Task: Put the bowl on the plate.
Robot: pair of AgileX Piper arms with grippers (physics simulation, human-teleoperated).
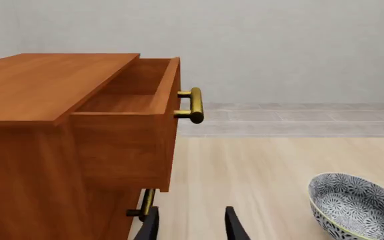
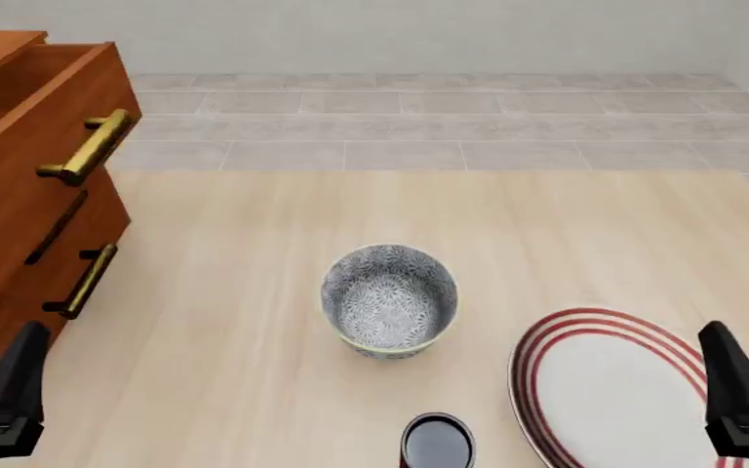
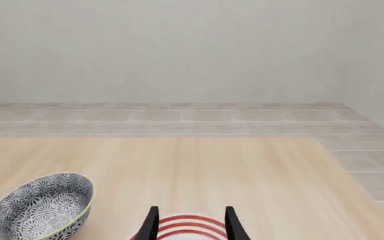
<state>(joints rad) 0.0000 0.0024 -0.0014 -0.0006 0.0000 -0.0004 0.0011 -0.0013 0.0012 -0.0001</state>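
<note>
Mid-table: bowl (image 2: pixel 389 300) upright, apart from plate (image 2: pixel 615 390) at near-right edge | both end effectors released, empty

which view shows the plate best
The front view: the plate lies at the table's near right, most of its white face and red rings visible, only its near edge cut off. The right wrist view catches just a sliver of its rings between the gripper's fingers. The left wrist view does not show it.
</note>
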